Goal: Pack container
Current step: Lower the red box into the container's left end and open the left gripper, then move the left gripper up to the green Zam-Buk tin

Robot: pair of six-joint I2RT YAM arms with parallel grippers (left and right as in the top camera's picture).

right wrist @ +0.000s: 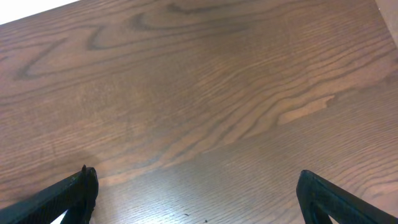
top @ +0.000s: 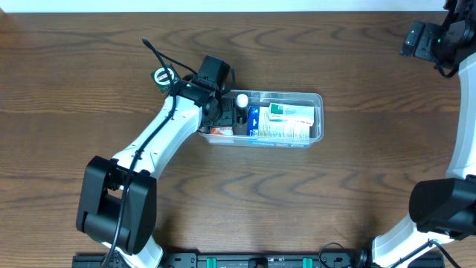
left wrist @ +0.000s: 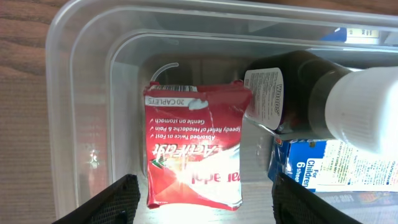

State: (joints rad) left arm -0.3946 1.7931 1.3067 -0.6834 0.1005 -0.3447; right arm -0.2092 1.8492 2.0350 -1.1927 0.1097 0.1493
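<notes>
Mid-table (top: 89, 45), long side running left to right: container (top: 318, 119). In its left end, flat on the floor: caplet packet (left wrist: 196, 146). Just right of the packet, toward the far wall: bottle (left wrist: 292, 93). Just beside the bottle on its near-right: children's medicine box (left wrist: 323, 165). Filling the right part of the container: stacked medicine boxes (top: 286, 119). Above the left end, over the packet and apart from it: left gripper (left wrist: 202, 205). On the table far-left of the container, near but apart: small box (top: 162, 75). Well apart at the far right corner, over bare table: right gripper (top: 413, 39).
</notes>
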